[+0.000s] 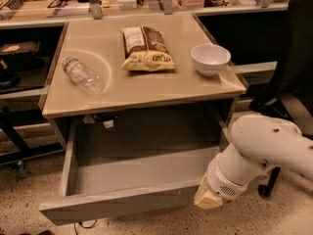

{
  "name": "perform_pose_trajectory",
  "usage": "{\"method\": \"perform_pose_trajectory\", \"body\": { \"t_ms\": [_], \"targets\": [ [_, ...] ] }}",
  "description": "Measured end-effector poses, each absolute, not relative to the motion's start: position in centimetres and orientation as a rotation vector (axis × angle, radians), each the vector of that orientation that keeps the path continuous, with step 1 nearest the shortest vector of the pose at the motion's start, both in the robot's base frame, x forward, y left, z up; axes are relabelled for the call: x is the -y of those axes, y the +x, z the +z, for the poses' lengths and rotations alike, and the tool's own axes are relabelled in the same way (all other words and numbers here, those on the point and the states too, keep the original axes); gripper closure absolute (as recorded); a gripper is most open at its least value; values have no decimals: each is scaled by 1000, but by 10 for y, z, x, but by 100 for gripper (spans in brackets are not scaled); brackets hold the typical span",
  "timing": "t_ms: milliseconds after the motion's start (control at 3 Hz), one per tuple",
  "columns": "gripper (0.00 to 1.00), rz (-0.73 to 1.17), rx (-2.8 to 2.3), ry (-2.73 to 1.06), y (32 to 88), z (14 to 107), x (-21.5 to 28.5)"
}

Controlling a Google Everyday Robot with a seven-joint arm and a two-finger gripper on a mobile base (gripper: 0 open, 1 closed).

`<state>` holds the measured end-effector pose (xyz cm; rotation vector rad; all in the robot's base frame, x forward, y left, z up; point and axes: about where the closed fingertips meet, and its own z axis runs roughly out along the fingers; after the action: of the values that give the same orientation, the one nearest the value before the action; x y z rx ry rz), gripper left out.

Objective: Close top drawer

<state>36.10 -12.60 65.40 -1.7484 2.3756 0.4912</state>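
Note:
The top drawer (120, 202) is a wide, deep grey box pulled far out from under the beige table, and it is empty inside. Its flat front panel runs along the bottom of the view. My white arm comes in from the right. The gripper (208, 199) is at the arm's tan-coloured end, right at the right end of the drawer's front panel. Its fingers are visible below the wrist.
On the table top (146, 89) lie a clear plastic bottle (82, 75), a chip bag (146, 48) and a white bowl (210, 59). A dark chair (293, 77) stands at the right. Cluttered benches line the back and left. Speckled floor lies below.

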Motion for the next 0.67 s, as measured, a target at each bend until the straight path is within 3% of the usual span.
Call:
{"method": "perform_pose_trajectory", "body": {
  "t_ms": [667],
  "targets": [
    [35, 491, -2376, -1749, 361, 654, 126]
  ]
}}
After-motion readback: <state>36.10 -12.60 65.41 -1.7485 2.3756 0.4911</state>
